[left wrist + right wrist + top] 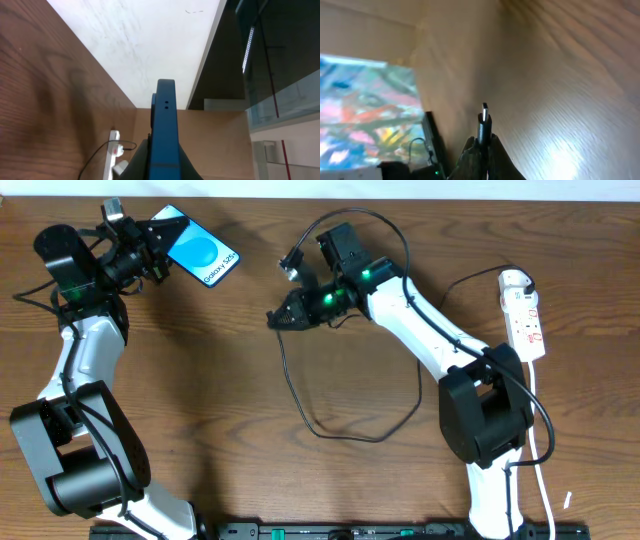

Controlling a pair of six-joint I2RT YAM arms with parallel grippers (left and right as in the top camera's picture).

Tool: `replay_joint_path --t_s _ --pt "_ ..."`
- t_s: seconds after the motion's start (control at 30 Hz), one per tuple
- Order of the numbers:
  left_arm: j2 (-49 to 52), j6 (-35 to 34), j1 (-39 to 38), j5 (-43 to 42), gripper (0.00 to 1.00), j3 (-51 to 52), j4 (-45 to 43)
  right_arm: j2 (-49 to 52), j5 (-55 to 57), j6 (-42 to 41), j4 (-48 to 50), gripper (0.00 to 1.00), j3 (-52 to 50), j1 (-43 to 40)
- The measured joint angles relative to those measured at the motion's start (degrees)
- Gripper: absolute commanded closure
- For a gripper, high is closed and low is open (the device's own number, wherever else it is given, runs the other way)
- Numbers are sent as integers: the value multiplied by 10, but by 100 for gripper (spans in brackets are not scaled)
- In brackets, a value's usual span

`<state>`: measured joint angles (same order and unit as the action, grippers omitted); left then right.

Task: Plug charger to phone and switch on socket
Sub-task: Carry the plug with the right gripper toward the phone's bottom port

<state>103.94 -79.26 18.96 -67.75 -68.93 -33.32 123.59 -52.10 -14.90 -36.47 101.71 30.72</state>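
Phone [203, 252] sits between my left gripper's [160, 240] fingers, jutting out ahead of them. Charger [288, 380] plug tip pokes forward from my right gripper [272, 318], apart from the phone ahead of it. Its cable loops on the table [230, 380] behind that gripper. Socket [525, 310] lies well behind it.

The overhead camera looks straight down on my brown wooden tabletop [200, 380] from far enough to take in both arms whole. My left wrist camera sits close behind the blue smartphone [165, 130], facing along the wood toward the narrow white power strip [112, 140], which overhead shares. My right wrist camera peers closely past the thin black cable [484, 127] tip, low over the tabletop.
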Motion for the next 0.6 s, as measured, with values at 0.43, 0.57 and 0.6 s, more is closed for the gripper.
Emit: replay_joint_path --t_s 0.43,0.57,0.6 --pt "0 14 0 -47 93 0 -1 2 -146 33 146 99 1 -5" --pt "0 33 0 -55 93 0 -1 2 -161 34 150 99 1 -5" --pt "0 40 0 -56 93 0 -1 2 -166 34 151 99 1 -5"
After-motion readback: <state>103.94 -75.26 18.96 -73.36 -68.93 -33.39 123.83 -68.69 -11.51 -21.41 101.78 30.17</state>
